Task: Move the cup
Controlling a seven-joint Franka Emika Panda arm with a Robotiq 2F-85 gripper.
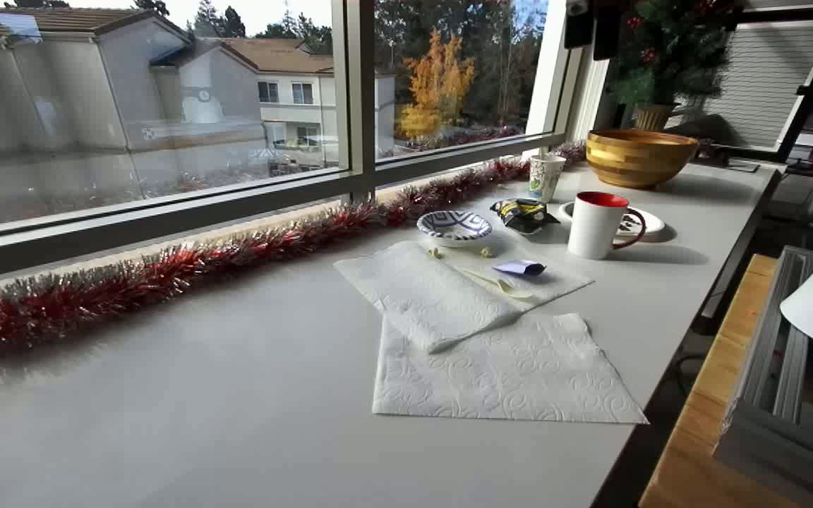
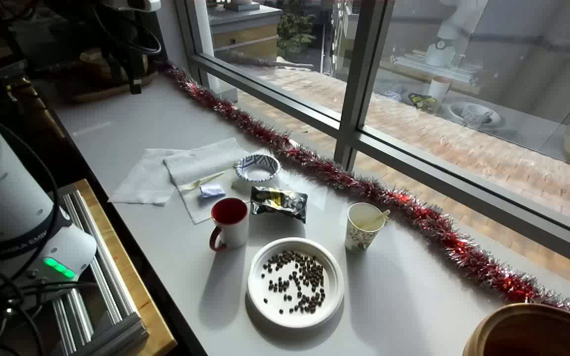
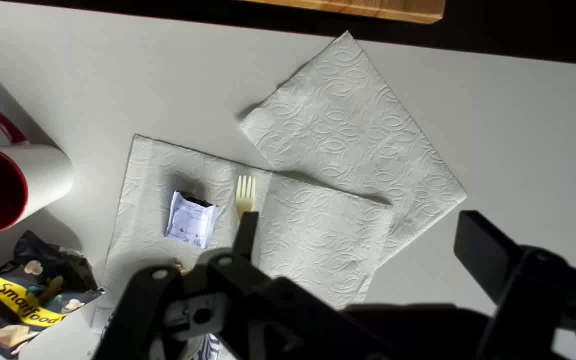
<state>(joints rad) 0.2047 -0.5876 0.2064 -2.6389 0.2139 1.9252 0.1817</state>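
Note:
A white mug [image 1: 588,229] with a red inside and handle stands upright on the white table, and also shows in an exterior view [image 2: 235,233] and at the left of the wrist view [image 3: 48,172]. A patterned paper cup [image 1: 546,178] stands near the window; in an exterior view this cup [image 2: 364,232] holds a pale utensil. It is out of the wrist view. My gripper [image 3: 365,245] is open and empty, with its fingers wide apart above the paper towels, to the right of the mug in the wrist view. Part of the gripper [image 2: 135,81] shows dark at the top of an exterior view.
Paper towels [image 3: 353,125] lie flat with a fork [image 3: 245,192] and a wrapper [image 3: 190,220]. A black snack bag [image 2: 280,202], a plate of dark beans [image 2: 260,296] and a paper bowl [image 2: 258,170] stand near the mug. A wooden bowl [image 1: 639,159] and tinsel [image 1: 166,268] edge the table.

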